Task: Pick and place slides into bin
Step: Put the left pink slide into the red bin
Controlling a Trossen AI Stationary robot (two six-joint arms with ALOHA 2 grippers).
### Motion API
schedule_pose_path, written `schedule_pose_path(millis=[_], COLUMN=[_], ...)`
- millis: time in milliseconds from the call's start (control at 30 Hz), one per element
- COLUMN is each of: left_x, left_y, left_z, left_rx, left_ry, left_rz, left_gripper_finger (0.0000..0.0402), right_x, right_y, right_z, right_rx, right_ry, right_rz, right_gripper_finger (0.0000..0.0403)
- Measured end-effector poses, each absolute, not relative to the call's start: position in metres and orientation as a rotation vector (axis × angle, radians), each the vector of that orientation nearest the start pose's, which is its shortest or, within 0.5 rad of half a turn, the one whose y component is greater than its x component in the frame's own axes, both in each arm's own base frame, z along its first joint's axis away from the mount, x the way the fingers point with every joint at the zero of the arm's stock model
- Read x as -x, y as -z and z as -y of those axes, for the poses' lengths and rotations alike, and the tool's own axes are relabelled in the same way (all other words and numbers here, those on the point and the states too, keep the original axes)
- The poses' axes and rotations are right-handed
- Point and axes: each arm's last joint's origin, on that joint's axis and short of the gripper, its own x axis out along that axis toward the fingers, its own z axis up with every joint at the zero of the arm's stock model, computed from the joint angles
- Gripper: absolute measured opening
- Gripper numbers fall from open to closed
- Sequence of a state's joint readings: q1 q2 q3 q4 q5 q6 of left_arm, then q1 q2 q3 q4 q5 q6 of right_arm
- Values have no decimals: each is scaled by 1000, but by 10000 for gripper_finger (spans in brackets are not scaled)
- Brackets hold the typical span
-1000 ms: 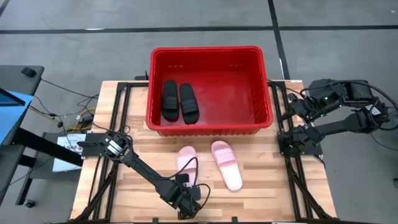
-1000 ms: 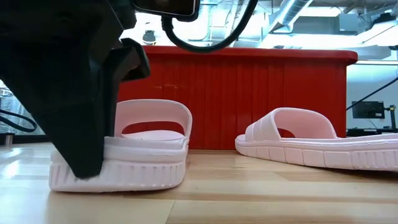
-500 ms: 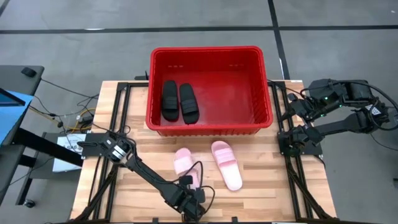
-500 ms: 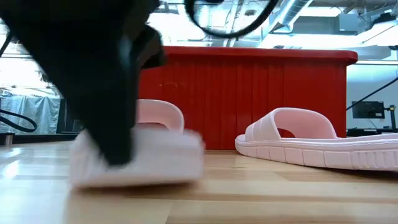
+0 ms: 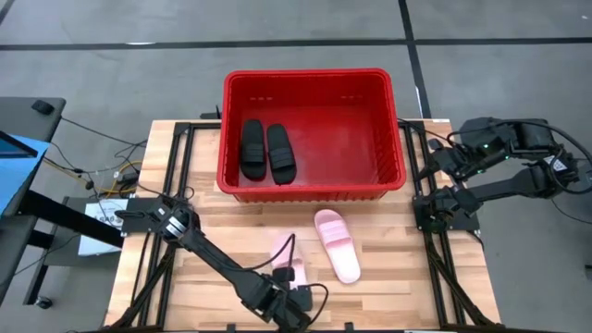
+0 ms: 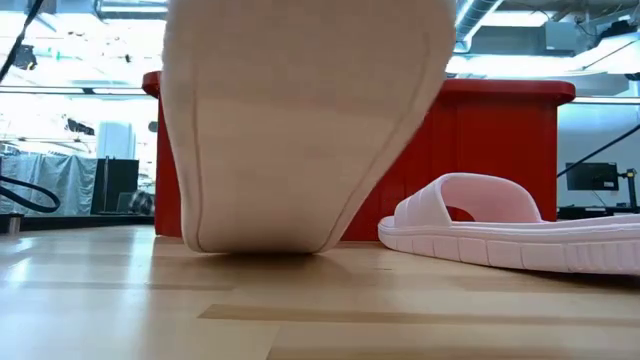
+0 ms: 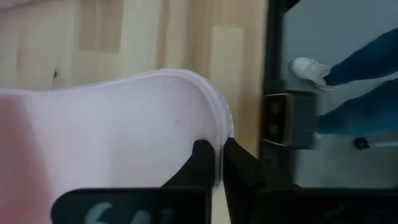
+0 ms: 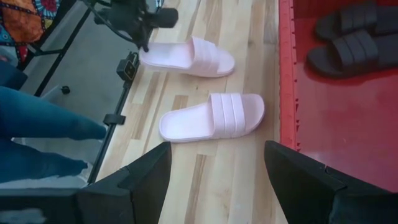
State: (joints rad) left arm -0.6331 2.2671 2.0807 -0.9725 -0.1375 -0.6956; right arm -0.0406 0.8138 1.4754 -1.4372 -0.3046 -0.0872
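The red bin (image 5: 393, 129) stands at the table's far middle, with two black slides (image 5: 267, 150) lying side by side on its floor at its left end. One pink slide (image 5: 336, 244) lies flat on the table in front of the bin. My left gripper (image 5: 289, 282) is shut on the other pink slide (image 5: 281, 252), which is tipped up so that its sole (image 6: 300, 110) faces the table's near edge. My right gripper (image 8: 216, 149) is open and empty at the table's right edge (image 5: 435, 211). My left gripper pinches the pink slide's rounded near-end rim (image 7: 211, 134) between its two fingers (image 7: 202, 165). The fingers come from the table's near side. The slide is tilted steeply, its held end raised and its lower end (image 6: 260, 245) down at the table.
The bin's near wall (image 6: 480, 150) rises just behind both pink slides. Black frame rails (image 5: 180, 185) run along the table's left and right sides. A person's legs in blue trousers (image 8: 43, 124) stand beside the table. Bare wood lies between the slides and the near edge.
My left gripper has stayed shut on the pink slide and has moved a little toward the table's near edge and up. The slide lay flat on its sole before. Now its held near end is raised and its sole faces the near edge.
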Motion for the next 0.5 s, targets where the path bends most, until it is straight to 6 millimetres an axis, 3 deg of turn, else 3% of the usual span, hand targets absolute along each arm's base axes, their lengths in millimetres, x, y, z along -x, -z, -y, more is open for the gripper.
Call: schedule_pose_path(millis=[400,500], left_x=[-377,-371], left_y=[-309,-320], left_z=[290,291], left_rx=[273,301], left_ry=[-16,-36], left_rz=[-991,-930], left_gripper_finger=[1,1], right_x=[-51,-47], right_y=[-427,-428], right_z=[-5,-5], right_rx=[-24,-23], right_ry=[-239,-238], right_rz=[-723,-712], right_gripper_finger=[249,249])
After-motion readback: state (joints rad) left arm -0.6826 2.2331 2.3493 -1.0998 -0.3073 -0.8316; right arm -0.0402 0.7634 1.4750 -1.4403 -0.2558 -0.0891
